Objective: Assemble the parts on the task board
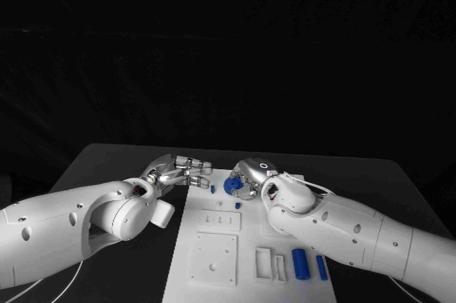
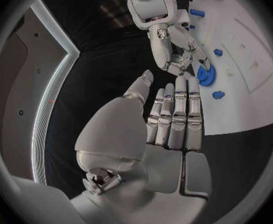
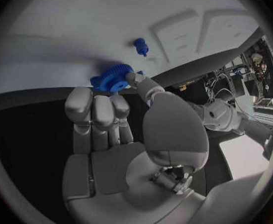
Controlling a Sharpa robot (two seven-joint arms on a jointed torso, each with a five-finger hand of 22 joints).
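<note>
Gear: blue gear, toothed round its rim, at the far end of the task board; it shows too in my left wrist view.
Board: white plate in the middle of the black table, with shallow rectangular recesses along it.
Other parts: a small blue peg stands on the board just beside the gear; two long blue pieces lie side by side at the near right of the board.
My right hand: my right hand is at the gear, thumb and fingertips closed on its rim, the other fingers held together alongside.
My left hand: my left hand hangs over the table at the board's left edge, near the far end; fingers straight and side by side, thumb apart, holding nothing.
</note>
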